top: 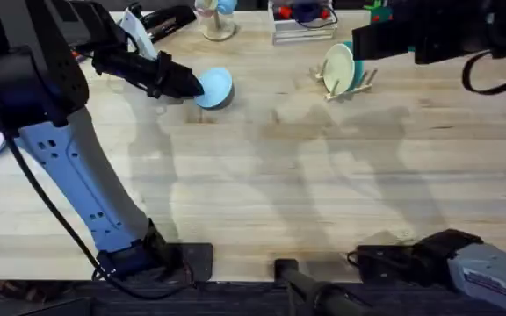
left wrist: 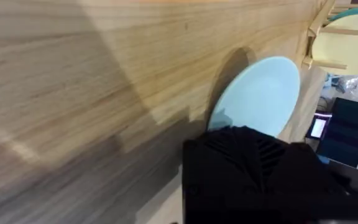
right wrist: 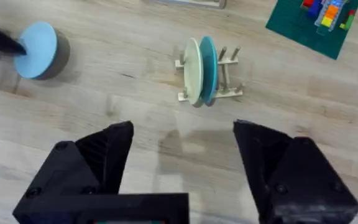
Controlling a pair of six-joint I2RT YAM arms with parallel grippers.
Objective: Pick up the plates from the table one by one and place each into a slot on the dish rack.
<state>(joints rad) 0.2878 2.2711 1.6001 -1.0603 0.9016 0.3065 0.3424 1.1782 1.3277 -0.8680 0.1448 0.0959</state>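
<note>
my left gripper clamped on the sky-blue plate at eleven o'clock on the worktop, my right gripper spread apart, cream plate slotted in the dish rack at one o'clock

Surface: I saw the table, pale wooden planks with visible grain.
Far right: the dish rack stood on it, a cream plate and a teal plate upright in its slots.
Far edge: a clear tray sat there.
</note>
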